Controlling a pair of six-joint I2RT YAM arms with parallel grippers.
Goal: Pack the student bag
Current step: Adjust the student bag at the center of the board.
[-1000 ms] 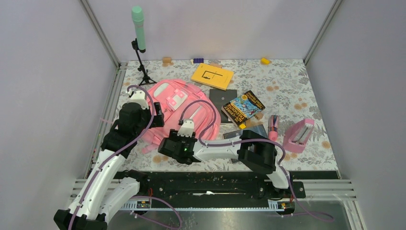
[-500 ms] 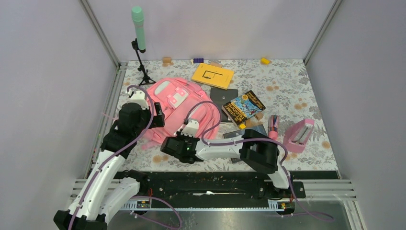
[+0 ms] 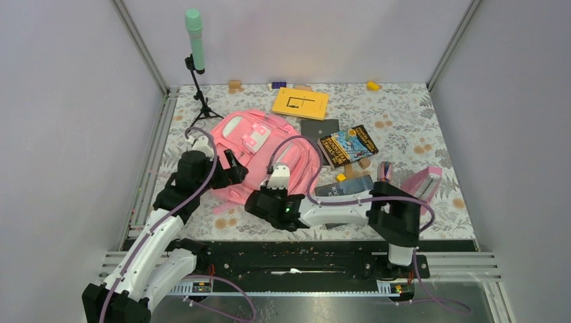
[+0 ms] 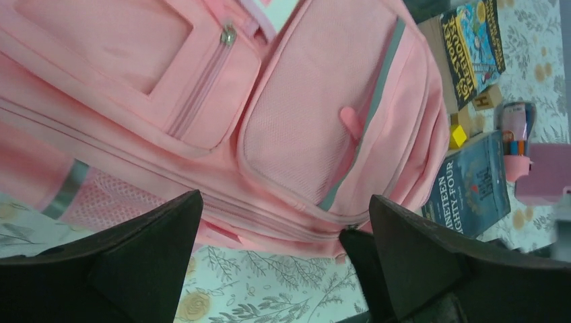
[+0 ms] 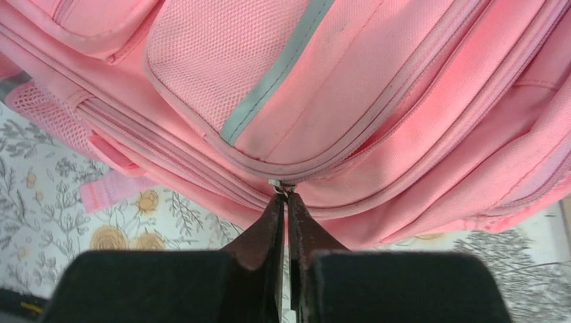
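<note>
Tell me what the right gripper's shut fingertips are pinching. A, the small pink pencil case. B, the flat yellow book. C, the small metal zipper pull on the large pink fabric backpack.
C: the right wrist view shows the right gripper shut on the small metal zipper pull of the large pink fabric backpack.

Sheathed in white shells along left arm (image 3: 143,247) and right arm (image 3: 334,212), with blocky black housings at the joints. Strung with purple cables (image 3: 210,168). Tipped at the left gripper (image 4: 284,197) with matte black wedge fingers (image 4: 135,269). Marked by a green light (image 3: 286,209) at lower centre.
</note>
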